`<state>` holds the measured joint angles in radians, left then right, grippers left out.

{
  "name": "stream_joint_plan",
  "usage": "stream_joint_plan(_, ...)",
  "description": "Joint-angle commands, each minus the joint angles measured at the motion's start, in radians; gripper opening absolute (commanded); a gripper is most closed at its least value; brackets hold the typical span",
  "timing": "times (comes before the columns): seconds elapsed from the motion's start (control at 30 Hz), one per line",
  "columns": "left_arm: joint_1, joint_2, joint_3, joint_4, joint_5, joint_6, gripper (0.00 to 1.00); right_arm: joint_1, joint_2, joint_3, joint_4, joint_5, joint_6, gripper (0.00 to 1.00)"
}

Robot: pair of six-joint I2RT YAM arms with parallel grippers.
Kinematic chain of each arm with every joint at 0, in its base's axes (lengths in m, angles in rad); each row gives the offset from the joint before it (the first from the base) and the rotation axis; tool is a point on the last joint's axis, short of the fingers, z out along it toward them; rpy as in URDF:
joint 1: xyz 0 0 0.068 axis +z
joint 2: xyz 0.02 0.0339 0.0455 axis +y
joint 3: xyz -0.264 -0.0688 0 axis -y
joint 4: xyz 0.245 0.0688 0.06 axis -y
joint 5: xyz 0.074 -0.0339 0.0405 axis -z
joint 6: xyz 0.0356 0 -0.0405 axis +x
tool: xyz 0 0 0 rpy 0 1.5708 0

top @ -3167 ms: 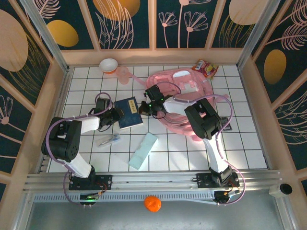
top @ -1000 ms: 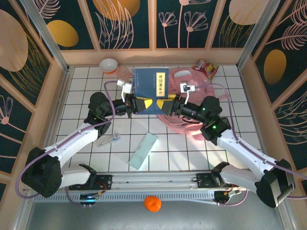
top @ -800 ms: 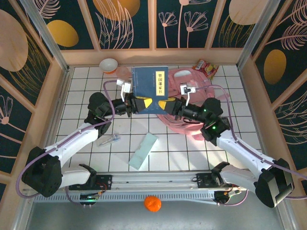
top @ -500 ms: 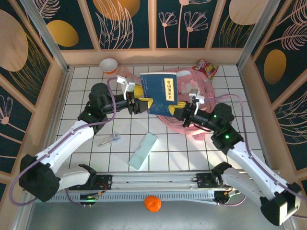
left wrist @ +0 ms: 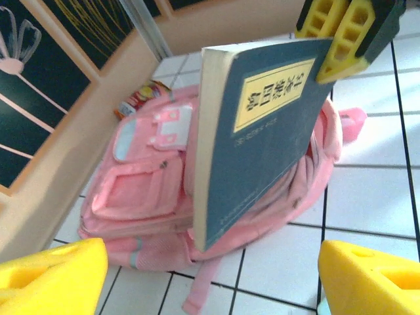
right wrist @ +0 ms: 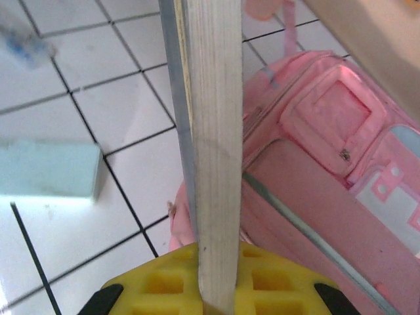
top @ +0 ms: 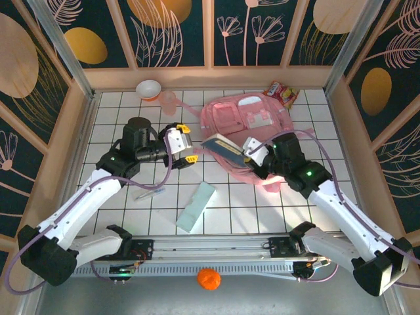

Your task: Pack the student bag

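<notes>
The student bag (top: 256,118) is a pink backpack lying flat on the tiles at the back right, pockets up. A dark blue book (top: 222,147) with a yellow title label hangs over the bag's near left edge. My right gripper (top: 248,152) is shut on the book's corner. In the right wrist view the book's pale page edge (right wrist: 213,131) rises from between my yellow fingers (right wrist: 164,289), with the bag (right wrist: 328,170) beside it. My left gripper (top: 186,144) stands open to the left of the book, clear of it. Its wrist view shows the book (left wrist: 262,131) upright against the bag (left wrist: 144,184).
A light blue box (top: 196,207) and a small pen-like item (top: 147,192) lie on the near tiles. A bowl (top: 149,88) and a pink cup (top: 168,102) stand at the back left. A snack packet (top: 281,94) lies behind the bag. An orange (top: 209,278) sits by the front rail.
The left gripper rose, opened and let go of the book. The right gripper shut on the book and raised it over the bag's near left edge.
</notes>
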<state>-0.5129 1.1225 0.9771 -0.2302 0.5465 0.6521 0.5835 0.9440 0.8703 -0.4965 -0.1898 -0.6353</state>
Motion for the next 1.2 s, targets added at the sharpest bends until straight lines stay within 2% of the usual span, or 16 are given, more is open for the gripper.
stream_joint_plan(0.0, -0.003, 0.031, 0.012, -0.061, 0.068, 0.106, 0.82, 0.041, 0.018, 0.047, -0.01, 0.029, -0.136, 0.0)
stream_joint_plan(0.2, -0.034, 0.097, 0.02, -0.07, 0.154, 0.12, 0.77, 0.064, 0.086, 0.094, 0.004, -0.042, -0.172, 0.0)
stream_joint_plan(0.33, -0.051, 0.123, 0.009, -0.024, 0.228, 0.085, 0.63, 0.064, 0.125, 0.12, 0.012, -0.085, -0.187, 0.0)
stream_joint_plan(0.4, -0.052, 0.119, -0.019, 0.038, 0.248, 0.048, 0.5, 0.063, 0.133, 0.131, 0.016, -0.112, -0.195, 0.0)
stream_joint_plan(0.5, -0.052, 0.092, -0.092, 0.176, 0.251, -0.027, 0.06, 0.05, 0.111, 0.117, 0.053, -0.161, -0.2, 0.01)
stream_joint_plan(0.53, -0.05, 0.079, -0.12, 0.253, 0.248, -0.086, 0.0, 0.028, 0.09, 0.1, 0.08, -0.197, -0.19, 0.07)
stream_joint_plan(0.6, -0.048, 0.059, -0.177, 0.386, 0.274, -0.173, 0.0, -0.062, 0.026, 0.036, 0.167, -0.307, -0.138, 0.26)
stream_joint_plan(0.67, -0.046, 0.056, -0.208, 0.482, 0.302, -0.261, 0.0, -0.192, -0.059, -0.068, 0.319, -0.446, -0.011, 0.44)
stream_joint_plan(0.77, -0.043, 0.058, -0.241, 0.618, 0.341, -0.387, 0.0, -0.352, -0.169, -0.24, 0.581, -0.65, 0.245, 0.56)
stream_joint_plan(0.83, -0.044, 0.057, -0.271, 0.734, 0.354, -0.472, 0.0, -0.42, -0.217, -0.345, 0.75, -0.746, 0.411, 0.58)
stream_joint_plan(0.93, -0.043, 0.069, -0.275, 0.82, 0.389, -0.552, 0.0, -0.454, -0.24, -0.445, 0.921, -0.844, 0.556, 0.59)
stream_joint_plan(1.07, -0.044, 0.107, -0.222, 0.796, 0.449, -0.587, 0.0, -0.454, -0.216, -0.458, 1.005, -0.944, 0.633, 0.59)
stream_joint_plan(1.17, -0.044, 0.13, -0.211, 0.859, 0.481, -0.656, 0.0, -0.453, -0.182, -0.433, 1.012, -1.005, 0.646, 0.56)
